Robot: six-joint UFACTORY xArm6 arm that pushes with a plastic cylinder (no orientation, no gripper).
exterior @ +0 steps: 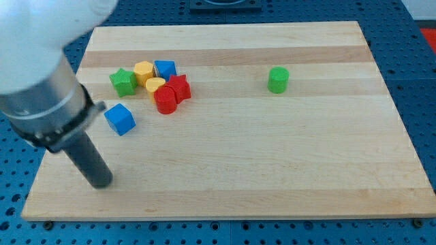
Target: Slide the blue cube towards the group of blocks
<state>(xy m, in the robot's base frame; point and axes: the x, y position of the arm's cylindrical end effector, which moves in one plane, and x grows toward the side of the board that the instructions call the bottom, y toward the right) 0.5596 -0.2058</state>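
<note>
The tool is a bare rod with no jaws to spread or pinch; its tip rests on the bench, near the view's bottom left. Just above and right of it, apart, sits the blue cube. Beyond lies the group: green star, yellow hexagon, second blue block, yellow heart, red cylinder, red star. A green cylinder stands well apart, rightward.

Robotics lab bench, wooden board on blue perforated mounting table, robot arm overhead
</note>
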